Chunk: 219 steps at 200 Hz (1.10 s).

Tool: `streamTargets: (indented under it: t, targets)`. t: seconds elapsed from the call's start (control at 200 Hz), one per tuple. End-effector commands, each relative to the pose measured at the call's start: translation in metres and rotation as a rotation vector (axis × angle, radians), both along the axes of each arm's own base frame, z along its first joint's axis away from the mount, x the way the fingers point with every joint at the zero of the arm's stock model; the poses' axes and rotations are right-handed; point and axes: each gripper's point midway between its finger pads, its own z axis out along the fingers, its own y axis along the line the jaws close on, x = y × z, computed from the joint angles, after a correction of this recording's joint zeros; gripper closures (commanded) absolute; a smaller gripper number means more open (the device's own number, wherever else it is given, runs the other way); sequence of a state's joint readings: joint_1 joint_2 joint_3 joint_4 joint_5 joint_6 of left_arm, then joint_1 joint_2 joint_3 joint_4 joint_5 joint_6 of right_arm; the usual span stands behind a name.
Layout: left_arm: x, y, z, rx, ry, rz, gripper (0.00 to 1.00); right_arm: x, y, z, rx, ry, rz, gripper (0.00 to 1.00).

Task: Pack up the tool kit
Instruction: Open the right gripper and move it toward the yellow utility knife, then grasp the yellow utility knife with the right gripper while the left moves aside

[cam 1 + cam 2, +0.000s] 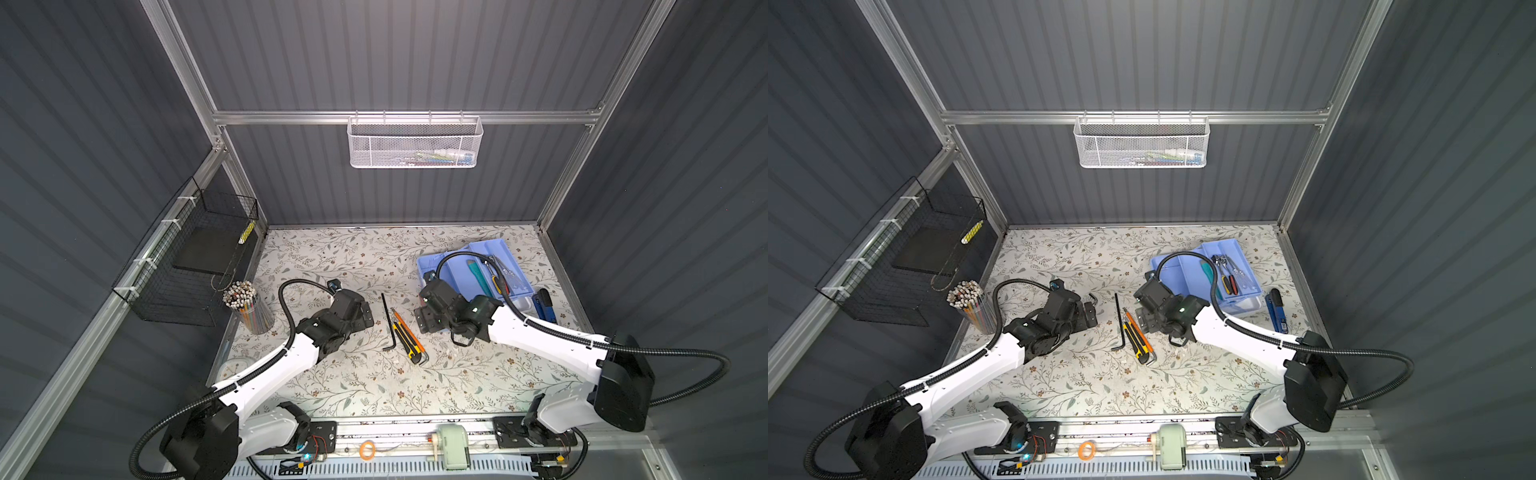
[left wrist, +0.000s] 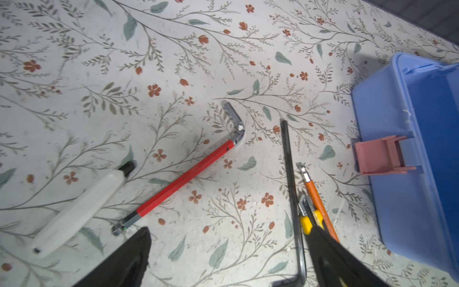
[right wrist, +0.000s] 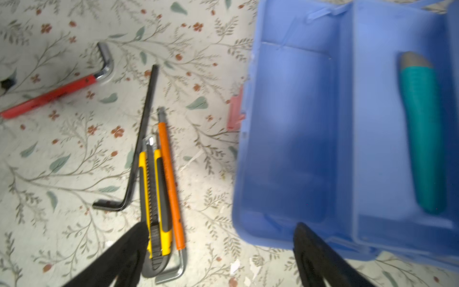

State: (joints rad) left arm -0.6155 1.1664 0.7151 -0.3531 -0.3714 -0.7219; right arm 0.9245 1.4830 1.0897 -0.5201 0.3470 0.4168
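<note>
Partly packed, I judge: box (image 3: 293, 124) at table's right, few tools inside. Black hex key (image 1: 388, 322), yellow knife (image 1: 405, 338), red hex key (image 2: 183, 181) lie outside. Left gripper (image 2: 223, 238), right gripper (image 3: 221, 228): spread wide, empty.

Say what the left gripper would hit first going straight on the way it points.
Probably the red-handled hex key, lying across the gap just ahead of the open left gripper; depth is unclear, so it might meet the tabletop first.

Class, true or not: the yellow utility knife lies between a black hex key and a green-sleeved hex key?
No: the sleeve is orange, not green. The right wrist view shows the yellow utility knife between the black hex key and the orange-sleeved hex key.
</note>
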Motion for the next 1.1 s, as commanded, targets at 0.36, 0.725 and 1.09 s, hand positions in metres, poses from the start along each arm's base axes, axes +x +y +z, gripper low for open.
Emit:
streamTargets:
  t: [0.36, 0.725, 1.09]
  targets:
    - [-0.027, 0.100, -0.015, 0.107, 0.094, 0.324, 0.00, -0.061, 0.057, -0.080, 0.024, 0.286, 0.155, 0.27]
    - [-0.038, 0.119, -0.030, 0.075, 0.148, 0.399, 0.00, -0.073, 0.058, -0.113, -0.042, 0.383, 0.181, 0.35]
    - [-0.040, 0.120, -0.036, 0.061, 0.164, 0.393, 0.00, -0.066, 0.054, -0.117, -0.085, 0.368, 0.144, 0.31]
